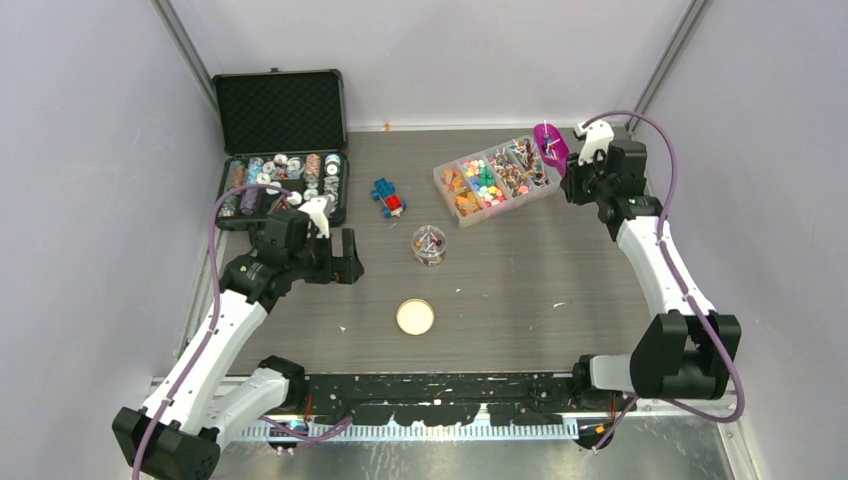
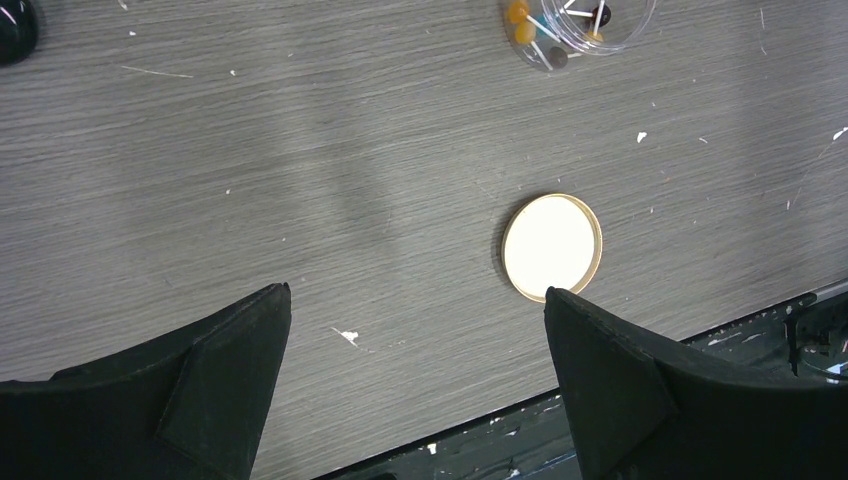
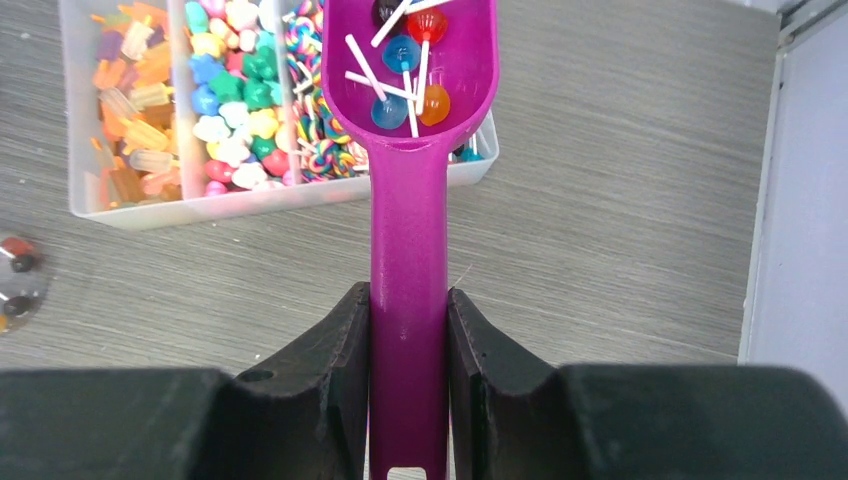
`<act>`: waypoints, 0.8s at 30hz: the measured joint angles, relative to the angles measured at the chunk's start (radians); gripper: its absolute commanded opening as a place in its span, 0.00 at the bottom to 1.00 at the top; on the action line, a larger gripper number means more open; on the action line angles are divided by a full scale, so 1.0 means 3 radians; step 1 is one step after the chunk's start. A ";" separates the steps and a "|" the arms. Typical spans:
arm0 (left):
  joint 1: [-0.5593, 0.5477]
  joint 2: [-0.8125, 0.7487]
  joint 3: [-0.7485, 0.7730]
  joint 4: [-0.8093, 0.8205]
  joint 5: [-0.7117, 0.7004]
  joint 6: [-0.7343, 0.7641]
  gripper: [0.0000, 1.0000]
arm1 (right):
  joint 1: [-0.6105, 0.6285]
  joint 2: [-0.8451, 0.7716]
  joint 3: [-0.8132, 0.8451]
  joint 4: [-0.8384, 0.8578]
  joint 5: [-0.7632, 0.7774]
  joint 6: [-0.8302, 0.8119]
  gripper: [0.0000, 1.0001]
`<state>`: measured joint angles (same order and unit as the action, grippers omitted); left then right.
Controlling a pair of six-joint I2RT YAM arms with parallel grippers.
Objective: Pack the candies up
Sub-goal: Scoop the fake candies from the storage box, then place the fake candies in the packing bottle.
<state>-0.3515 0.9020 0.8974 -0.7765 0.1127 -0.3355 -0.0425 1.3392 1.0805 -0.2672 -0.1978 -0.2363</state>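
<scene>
Candies (image 1: 495, 175) lie sorted by kind in a clear divided tray (image 3: 130, 215) at the far right of the bench (image 1: 560, 290). The right wrist view shows orange wrapped pieces in one compartment, small pastel and green sweets (image 3: 230, 100) in the next, and striped twists beside those.

The right pincer (image 3: 408, 296) is clamped narrowly on the handle of a purple scoop (image 3: 410, 240), one finger on each side. The scoop's bowl is over the right end of the tray. In the bowl are a few lollipops (image 3: 405, 60), blue, red and orange, with white sticks. It appears to sit just above the tray rather than resting in it, though the angle makes that hard to judge.

Near the middle of the bench stands a small clear jar (image 1: 429, 244) with a few stick sweets already inside. A round cream jar lid lies flat nearer the arms, well apart from the jar.

The left pincer (image 2: 415, 295) hangs over bare bench with its fingers spread as wide as they go and nothing between them. In its wrist view the lid sits just beyond the tip of one finger.

A blue-and-red brick toy (image 1: 388, 197) lies between the jar and an open black case (image 1: 285, 110) at the far left. The case holds round poker chips.
</scene>
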 measured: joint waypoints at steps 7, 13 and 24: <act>0.0000 -0.0005 0.0000 0.0001 -0.0001 0.0008 1.00 | 0.0237 -0.0272 0.0008 -0.0064 0.0008 -0.0003 0.01; 0.0000 -0.0018 0.0000 0.0001 -0.0011 0.0009 1.00 | 0.0776 -0.0289 0.0089 -0.0308 0.0165 -0.0093 0.00; 0.0000 -0.0036 0.0000 0.0001 -0.0028 0.0010 1.00 | 0.1760 -0.0243 0.0294 -0.0902 0.0455 -0.0356 0.00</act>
<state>-0.3515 0.8913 0.8974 -0.7761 0.1043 -0.3325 0.4854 1.2663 1.1687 -0.5377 -0.0612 -0.3431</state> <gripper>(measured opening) 0.996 0.331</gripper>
